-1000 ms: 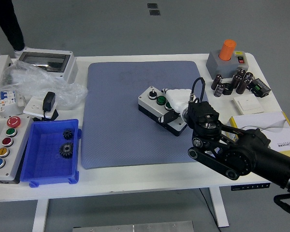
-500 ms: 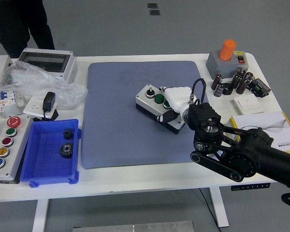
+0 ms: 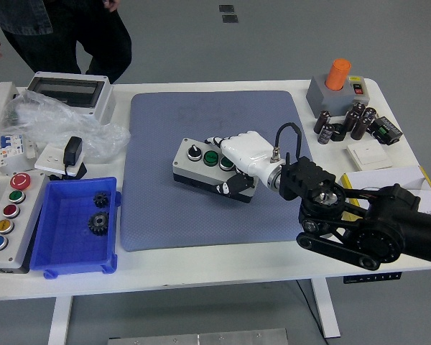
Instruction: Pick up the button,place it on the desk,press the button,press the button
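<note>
The button box (image 3: 192, 168), grey on top with a black base, lies on the blue mat (image 3: 201, 115) near its middle. It carries a black knob (image 3: 192, 151) and two green buttons (image 3: 211, 157); its right end is hidden by my hand. My right hand (image 3: 235, 164), white on a black arm, comes in from the lower right. It is closed on the box's right end, with fingers over the top and the thumb on the near side. I cannot tell whether the box rests on the mat or is held just above it. The left arm is out of view.
A blue bin (image 3: 61, 241) with gears and a panel of coloured buttons (image 3: 7, 215) sit at the front left. A plastic bag (image 3: 57, 122) and a grey enclosure (image 3: 68, 92) are behind them. An orange button unit (image 3: 337, 83), capacitors (image 3: 348, 123) and a paper pad (image 3: 388, 180) are on the right. A person (image 3: 57, 29) stands at the far left.
My right hand has moved left along the mat with the button box in it. The person has stepped further into view at the top left.
</note>
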Action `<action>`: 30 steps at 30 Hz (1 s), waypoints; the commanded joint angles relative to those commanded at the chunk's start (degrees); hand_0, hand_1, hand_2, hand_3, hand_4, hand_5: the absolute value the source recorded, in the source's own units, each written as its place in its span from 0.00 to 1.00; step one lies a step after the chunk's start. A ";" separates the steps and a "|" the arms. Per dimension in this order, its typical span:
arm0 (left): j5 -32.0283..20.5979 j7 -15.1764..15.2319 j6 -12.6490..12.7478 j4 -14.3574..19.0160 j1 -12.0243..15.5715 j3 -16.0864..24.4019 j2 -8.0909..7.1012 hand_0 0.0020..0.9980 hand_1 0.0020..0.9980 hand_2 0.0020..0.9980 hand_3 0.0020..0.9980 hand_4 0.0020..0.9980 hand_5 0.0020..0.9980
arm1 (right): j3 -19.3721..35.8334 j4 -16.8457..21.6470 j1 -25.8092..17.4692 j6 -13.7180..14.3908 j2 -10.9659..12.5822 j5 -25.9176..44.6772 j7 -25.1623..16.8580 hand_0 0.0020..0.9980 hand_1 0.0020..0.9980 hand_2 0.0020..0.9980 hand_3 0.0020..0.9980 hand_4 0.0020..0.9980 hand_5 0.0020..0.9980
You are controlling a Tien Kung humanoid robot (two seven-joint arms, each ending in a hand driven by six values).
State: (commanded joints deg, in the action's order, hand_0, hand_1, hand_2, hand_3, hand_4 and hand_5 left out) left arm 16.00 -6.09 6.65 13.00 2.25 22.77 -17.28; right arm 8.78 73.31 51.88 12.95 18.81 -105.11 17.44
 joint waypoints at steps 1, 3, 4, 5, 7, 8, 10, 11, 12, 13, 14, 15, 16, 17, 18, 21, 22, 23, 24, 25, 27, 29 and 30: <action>-0.02 0.01 0.01 0.00 0.02 -0.05 0.00 0.62 0.66 0.63 0.68 0.70 0.34 | -0.25 -0.10 0.37 -0.13 0.17 -0.35 -1.32 0.58 0.56 0.47 0.38 0.54 0.00; -0.07 0.03 0.04 -0.01 0.03 -0.13 0.00 0.62 0.66 0.63 0.68 0.70 0.35 | -0.67 -0.36 1.13 -0.40 0.51 -1.22 -3.81 0.61 0.60 0.49 0.39 0.51 0.00; -0.08 0.05 0.06 0.00 0.03 -0.13 0.00 0.62 0.66 0.63 0.68 0.70 0.35 | -0.79 -0.48 1.42 -0.47 0.68 -1.54 -4.85 0.61 0.60 0.49 0.39 0.51 0.00; -0.11 0.06 0.07 -0.01 0.02 -0.16 0.00 0.62 0.66 0.63 0.68 0.70 0.35 | -0.93 -0.60 1.74 -0.55 0.85 -1.84 -5.96 0.61 0.60 0.49 0.39 0.51 0.00; -0.15 0.08 0.10 -0.01 -0.01 -0.22 0.00 0.62 0.66 0.63 0.68 0.70 0.35 | -1.18 -0.88 2.27 -0.64 1.12 -2.24 -7.60 0.61 0.60 0.49 0.39 0.51 0.00; -0.17 0.09 0.11 -0.01 -0.02 -0.26 0.00 0.62 0.66 0.63 0.68 0.70 0.35 | -1.35 -1.07 2.50 -0.65 1.19 -2.27 -8.10 0.61 0.60 0.49 0.39 0.51 0.00; -0.18 0.10 0.14 -0.02 -0.04 -0.30 0.00 0.62 0.66 0.63 0.69 0.71 0.35 | -1.72 -1.56 2.85 -0.68 1.21 -2.13 -8.75 0.64 0.65 0.54 0.40 0.50 0.00; -0.20 0.11 0.15 -0.01 -0.06 -0.33 -0.01 0.62 0.66 0.63 0.69 0.71 0.35 | -1.96 -2.00 3.00 -0.69 1.14 -1.91 -9.00 0.64 0.65 0.54 0.40 0.50 0.00; -0.19 0.12 0.15 -0.02 -0.07 -0.34 -0.01 0.62 0.66 0.63 0.69 0.71 0.35 | -2.17 -2.49 3.09 -0.67 1.04 -1.65 -9.21 0.64 0.65 0.54 0.40 0.50 0.00; -0.17 0.14 0.17 -0.01 -0.09 -0.32 -0.01 0.62 0.66 0.63 0.69 0.71 0.35 | -2.33 -3.05 3.14 -0.56 0.90 -1.40 -9.50 0.64 0.65 0.54 0.40 0.50 0.00; -0.17 0.15 0.17 -0.01 -0.09 -0.33 -0.01 0.62 0.66 0.63 0.69 0.71 0.35 | -2.48 -3.66 3.19 -0.45 0.73 -1.16 -9.84 0.64 0.65 0.54 0.40 0.50 0.00; -0.17 0.15 0.18 -0.01 -0.10 -0.37 -0.01 0.62 0.66 0.63 0.69 0.71 0.36 | -2.65 -4.25 3.21 -0.32 0.57 -1.00 -10.14 0.71 0.68 0.61 0.41 0.47 0.00; -0.17 0.16 0.18 -0.01 -0.11 -0.39 0.00 0.62 0.66 0.63 0.69 0.71 0.36 | -2.84 -4.82 3.22 -0.20 0.43 -0.86 -10.38 0.71 0.68 0.61 0.41 0.47 0.00; -0.18 0.17 0.19 0.00 -0.12 -0.38 0.00 0.62 0.66 0.63 0.69 0.71 0.36 | -3.11 -5.50 3.22 -0.10 0.28 -0.65 -10.64 0.71 0.68 0.61 0.41 0.47 0.00; -0.19 0.18 0.19 -0.01 -0.12 -0.40 -0.01 0.62 0.66 0.63 0.69 0.71 0.36 | -3.31 -5.98 3.21 -0.01 0.18 -0.44 -10.83 0.71 0.68 0.61 0.41 0.47 0.00; -0.22 0.20 0.23 -0.01 -0.10 -0.48 -0.02 0.62 0.66 0.63 0.69 0.71 0.36 | -3.82 -7.41 3.22 0.22 -0.12 0.21 -11.37 0.72 0.68 0.62 0.40 0.47 0.00; -0.23 0.20 0.23 -0.01 -0.10 -0.49 -0.01 0.62 0.66 0.63 0.69 0.71 0.36 | -3.95 -7.82 3.21 0.26 -0.20 0.34 -11.48 0.72 0.68 0.62 0.40 0.47 0.00; -0.22 0.21 0.23 -0.01 -0.11 -0.49 -0.01 0.62 0.66 0.63 0.69 0.71 0.36 | -4.09 -8.22 3.20 0.32 -0.27 0.49 -11.62 0.72 0.68 0.62 0.40 0.47 0.00; -0.22 0.21 0.23 -0.01 -0.12 -0.50 -0.02 0.62 0.66 0.63 0.69 0.71 0.36 | -4.17 -8.41 3.19 0.37 -0.30 0.57 -11.71 0.72 0.68 0.62 0.40 0.47 0.00; -0.21 0.21 0.24 -0.01 -0.13 -0.50 -0.02 0.62 0.66 0.63 0.69 0.71 0.36 | -4.26 -8.56 3.18 0.42 -0.31 0.63 -11.78 0.72 0.68 0.62 0.40 0.47 0.00; -0.21 0.21 0.24 -0.01 -0.16 -0.52 -0.04 0.62 0.66 0.63 0.69 0.71 0.36 | -4.35 -8.72 3.18 0.42 -0.32 0.63 -11.79 0.72 0.69 0.64 0.40 0.47 0.00; -0.17 0.20 0.23 0.00 -0.19 -0.51 -0.06 0.62 0.66 0.63 0.69 0.71 0.36 | -4.41 -8.83 3.17 0.33 -0.33 0.59 -11.71 0.72 0.69 0.64 0.40 0.47 0.00; -0.15 0.20 0.22 0.00 -0.20 -0.49 -0.06 0.62 0.66 0.63 0.69 0.71 0.36 | -4.43 -8.84 3.17 0.26 -0.33 0.59 -11.66 0.72 0.69 0.64 0.40 0.47 0.00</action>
State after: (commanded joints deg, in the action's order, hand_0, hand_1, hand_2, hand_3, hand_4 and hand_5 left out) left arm 15.86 -5.89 6.87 13.00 2.05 22.28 -17.34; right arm 4.35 64.47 55.05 13.21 18.48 -104.51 5.78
